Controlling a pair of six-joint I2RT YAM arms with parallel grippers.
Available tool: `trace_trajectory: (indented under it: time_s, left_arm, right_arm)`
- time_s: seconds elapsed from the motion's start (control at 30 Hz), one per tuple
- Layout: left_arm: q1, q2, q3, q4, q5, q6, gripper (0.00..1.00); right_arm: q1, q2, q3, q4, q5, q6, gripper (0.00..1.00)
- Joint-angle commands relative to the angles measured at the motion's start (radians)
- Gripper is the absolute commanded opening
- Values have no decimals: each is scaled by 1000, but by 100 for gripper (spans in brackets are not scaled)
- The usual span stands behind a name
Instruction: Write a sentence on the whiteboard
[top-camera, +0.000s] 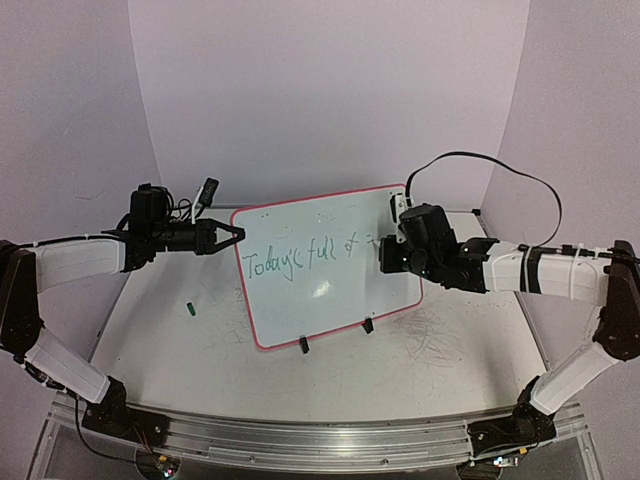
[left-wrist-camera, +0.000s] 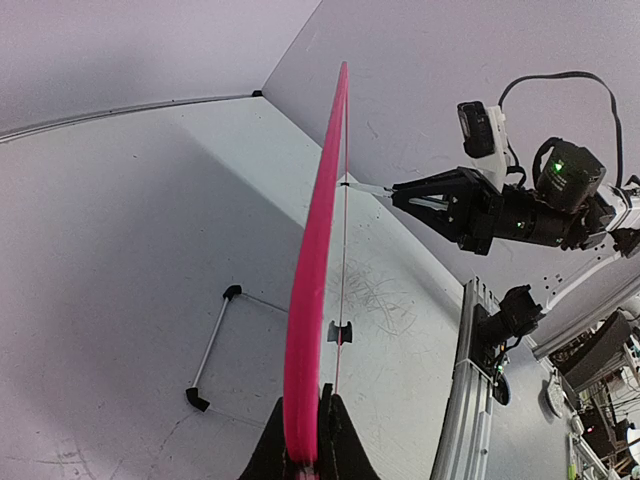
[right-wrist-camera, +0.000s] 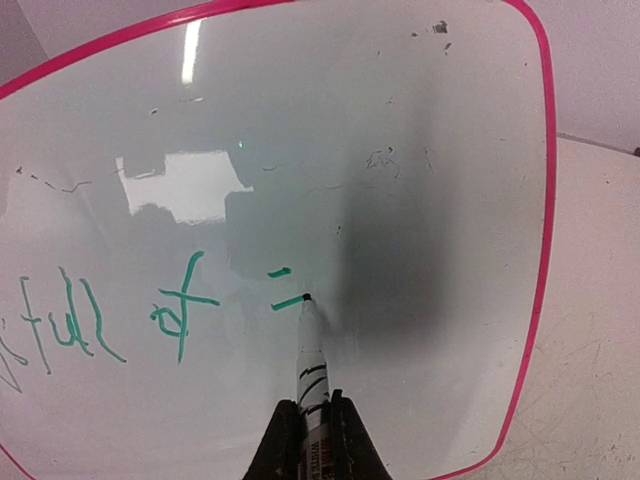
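1. Closed jaws both: left gripper (left-wrist-camera: 303, 450) pinches the whiteboard (top-camera: 320, 225)'s left frame edge, right gripper (right-wrist-camera: 310, 440) clamps a pen (right-wrist-camera: 310, 365).
2. Both arms reach inward, roughly level; pen tip touches the board.
3. Whiteboard stands on the table (top-camera: 200, 345), long axis left-right, the sentence (top-camera: 272, 266) running along it.

Upright pink-framed whiteboard (top-camera: 300, 225) bears unfinished green sentence (top-camera: 295, 258).

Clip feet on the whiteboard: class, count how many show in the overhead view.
2. One clip foot sits under the whiteboard's bottom edge near its left corner; the other sits further right along that edge.
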Motion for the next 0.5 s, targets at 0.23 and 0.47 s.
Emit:
trace_trajectory:
  time_s: [0.23,0.47]
  left_arm:
    - [-18,13,16,-62,-81,102,0]
    - [-18,13,16,-62,-81,102,0]
  right_arm:
    - [-3,-12,-25,-34,-33,15,0]
    - [1,-33,-44,-56,-33,30,0]
